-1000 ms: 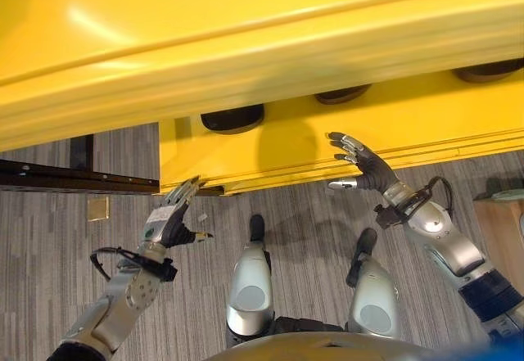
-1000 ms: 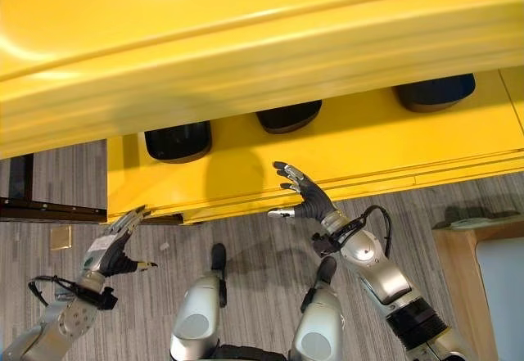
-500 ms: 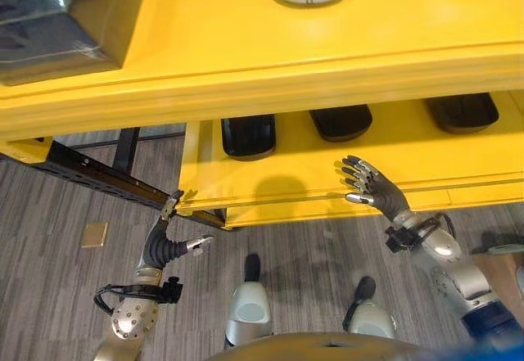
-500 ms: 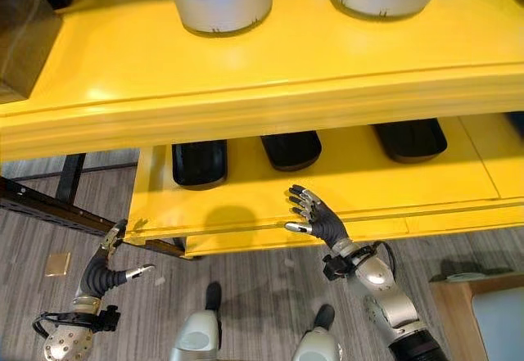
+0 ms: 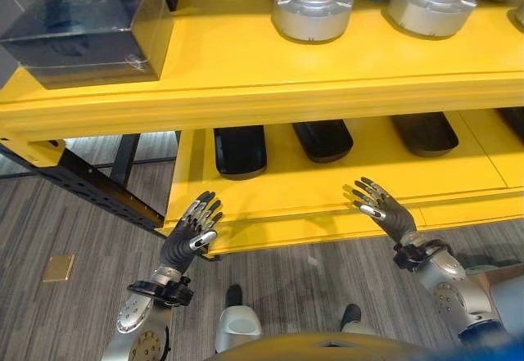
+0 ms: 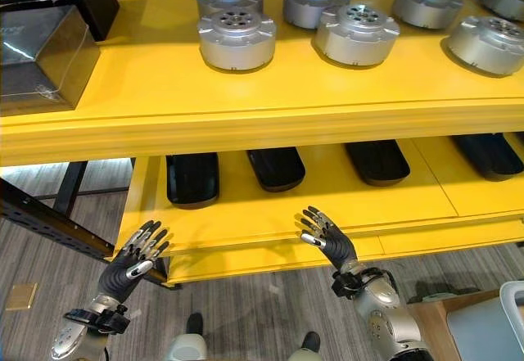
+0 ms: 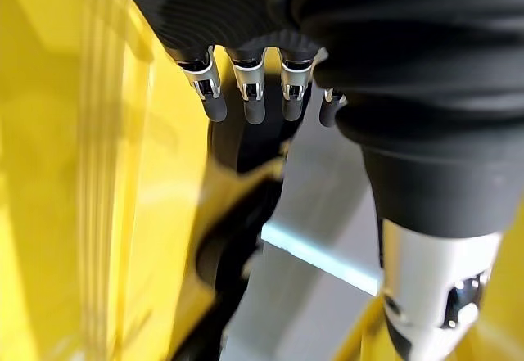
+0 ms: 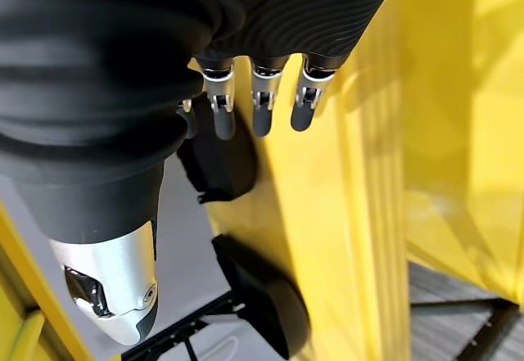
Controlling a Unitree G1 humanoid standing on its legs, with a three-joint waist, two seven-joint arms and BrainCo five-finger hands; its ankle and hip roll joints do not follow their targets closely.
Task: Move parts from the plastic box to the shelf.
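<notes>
Overhead, parts (image 6: 237,38) beyond empty fingers (image 6: 314,226).

yellow shelf (image 6: 270,115) | top: silver round parts (image 6: 237,38), dark boxes (image 6: 41,46) (left end) | lower: black trays (image 6: 192,178)

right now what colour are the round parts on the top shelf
Silver-grey round parts, clearest in the right eye view.

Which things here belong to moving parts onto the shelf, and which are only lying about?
For the job:
yellow shelf
round silver parts on its upper level
left hand, open, empty
right hand, open, empty

Lying about:
dark boxes on the upper level
black trays on the lower level
</notes>
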